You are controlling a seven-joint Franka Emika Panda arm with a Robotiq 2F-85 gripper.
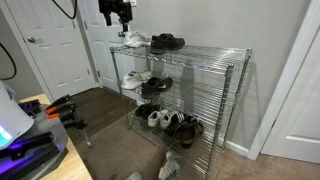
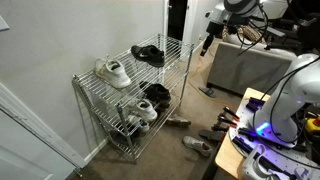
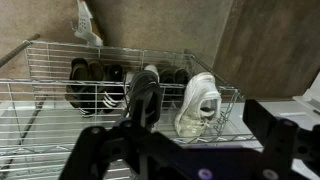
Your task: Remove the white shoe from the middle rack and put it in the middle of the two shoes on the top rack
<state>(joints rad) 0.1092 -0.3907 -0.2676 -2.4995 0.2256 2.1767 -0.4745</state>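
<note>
**White shoe lies one shelf under the jaws, near 6 o'clock**

In an exterior view the gripper [image 1: 122, 18] hangs pointing down above the 9 o'clock end of the top rack [image 1: 215, 52]. The white shoe [image 1: 135, 78] lies on the middle rack [image 1: 205, 98], at that shelf's 9 o'clock end too. From the jaws it is therefore at about 6 o'clock, a shade toward 5. The top shelf and the white sneaker [image 1: 133, 40] on it come between the two. A straight drop looks barred by that wire. My judgement is that the single arm must come round to the open front of the shelves and reach in level.

The shoe's long axis seems to run from about 8:30 to 2:30 in that picture. Toe and heel are too small to tell apart. A dark shoe [image 1: 157, 85] sits just beside it at 4 o'clock, and I cannot tell whether they touch.

In the wrist view the fingers [image 3: 100, 150] stand well apart at the lower corners, with nothing between them.

The shoe looks pale, low-cut and light-soled. Its place would be the gap between the white sneaker and the black shoe [image 1: 167, 42] on top, which looks narrow from here
</note>
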